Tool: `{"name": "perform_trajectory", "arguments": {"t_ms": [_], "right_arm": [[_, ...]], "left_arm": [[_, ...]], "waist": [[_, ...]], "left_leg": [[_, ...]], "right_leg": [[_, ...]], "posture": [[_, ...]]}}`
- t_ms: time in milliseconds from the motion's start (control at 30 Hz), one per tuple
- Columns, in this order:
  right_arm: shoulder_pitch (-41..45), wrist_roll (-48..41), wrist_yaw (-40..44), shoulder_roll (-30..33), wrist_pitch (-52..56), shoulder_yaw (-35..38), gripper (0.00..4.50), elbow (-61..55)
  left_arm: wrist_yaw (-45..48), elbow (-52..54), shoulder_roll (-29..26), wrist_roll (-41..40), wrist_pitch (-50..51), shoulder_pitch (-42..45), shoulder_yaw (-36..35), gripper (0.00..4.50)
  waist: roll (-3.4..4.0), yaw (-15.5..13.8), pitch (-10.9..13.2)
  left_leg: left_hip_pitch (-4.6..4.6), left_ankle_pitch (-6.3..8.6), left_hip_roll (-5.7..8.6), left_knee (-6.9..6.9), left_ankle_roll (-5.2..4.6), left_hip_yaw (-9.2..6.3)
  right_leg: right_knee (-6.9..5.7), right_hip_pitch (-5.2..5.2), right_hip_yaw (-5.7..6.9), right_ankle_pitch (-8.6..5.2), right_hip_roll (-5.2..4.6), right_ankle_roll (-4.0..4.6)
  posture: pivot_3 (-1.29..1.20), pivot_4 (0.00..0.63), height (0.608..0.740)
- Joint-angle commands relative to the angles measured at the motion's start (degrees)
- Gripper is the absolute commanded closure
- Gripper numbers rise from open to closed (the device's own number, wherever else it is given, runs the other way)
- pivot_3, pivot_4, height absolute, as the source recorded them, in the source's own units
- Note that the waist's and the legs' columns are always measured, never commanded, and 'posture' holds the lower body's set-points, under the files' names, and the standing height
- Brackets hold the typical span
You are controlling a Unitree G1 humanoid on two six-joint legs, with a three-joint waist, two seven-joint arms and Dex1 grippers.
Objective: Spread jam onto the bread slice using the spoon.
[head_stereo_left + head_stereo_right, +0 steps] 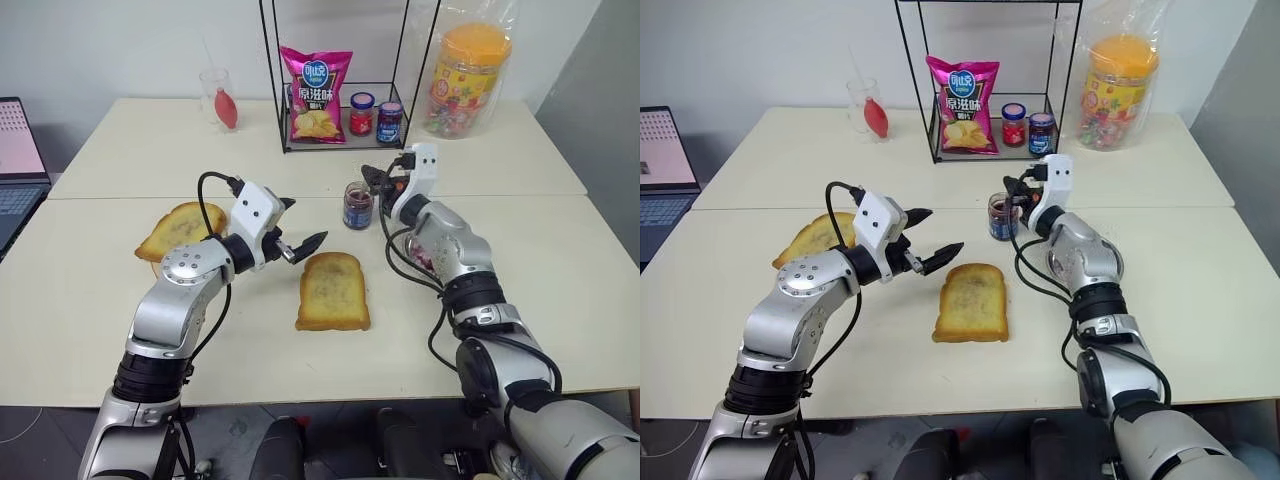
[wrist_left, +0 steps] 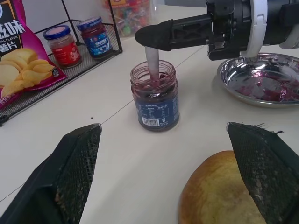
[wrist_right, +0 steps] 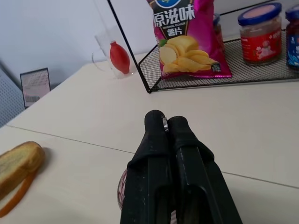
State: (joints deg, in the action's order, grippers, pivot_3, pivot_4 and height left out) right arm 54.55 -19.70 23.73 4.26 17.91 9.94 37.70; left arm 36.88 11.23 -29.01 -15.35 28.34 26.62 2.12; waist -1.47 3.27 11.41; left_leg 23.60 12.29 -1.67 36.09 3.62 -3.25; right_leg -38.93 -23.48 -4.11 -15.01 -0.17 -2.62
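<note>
bread slice (image 1: 333, 290), spoon (image 2: 153, 63) in jam (image 2: 155, 95)

The spoon's (image 2: 153, 58) bowl is sunk in the jam (image 2: 154, 95), out of sight; its handle vanishes between the right end effector's (image 2: 154, 37) closed fingers. The dish (image 2: 261, 77) runs behind that end effector.

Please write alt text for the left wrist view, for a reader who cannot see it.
The right tool, shut on the spoon, dips it into the open jam jar on a white table. The left tool's open fingers frame the bread slice.
</note>
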Motion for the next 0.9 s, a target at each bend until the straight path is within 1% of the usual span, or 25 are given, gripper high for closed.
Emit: {"name": "perform_trajectory", "arguments": {"t_ms": [33, 433, 900], "right_arm": [[1.93, -3.07, -0.81, -0.59, 1.56, 2.25, 4.46, -2.71], [5.0, -10.44, -5.54, -1.07, 5.91, 9.93, 4.46, -1.69], [5.67, -13.14, -7.74, -1.08, 7.78, 12.09, 4.46, -1.5]], "left_arm": [[-0.01, 1.48, 0.31, 0.22, -1.1, 0.84, 0.11, 0.0], [-0.03, 0.71, 0.57, 0.58, -1.52, 1.52, 0.39, 0.0], [-0.36, 0.42, 0.66, 0.62, -1.59, 1.86, 0.41, 0.0]], "waist": [[0.0, 0.0, 0.0], [0.0, 0.0, 0.0], [0.0, 0.01, 0.0]], "left_leg": [[0.0, 0.0, 0.0, 0.0, 0.0, 0.0], [0.0, 0.0, 0.0, 0.0, 0.0, 0.01], [0.01, 0.0, 0.0, 0.0, 0.0, 0.02]], "right_leg": [[0.0, 0.0, 0.0, 0.0, 0.0, 0.0], [0.01, 0.0, 0.0, 0.0, 0.01, 0.0], [0.01, 0.0, -0.01, 0.0, 0.01, 0.0]], "posture": [[0.0, 0.15, 0.74], [0.0, 0.15, 0.74], [0.0, 0.15, 0.74]]}}
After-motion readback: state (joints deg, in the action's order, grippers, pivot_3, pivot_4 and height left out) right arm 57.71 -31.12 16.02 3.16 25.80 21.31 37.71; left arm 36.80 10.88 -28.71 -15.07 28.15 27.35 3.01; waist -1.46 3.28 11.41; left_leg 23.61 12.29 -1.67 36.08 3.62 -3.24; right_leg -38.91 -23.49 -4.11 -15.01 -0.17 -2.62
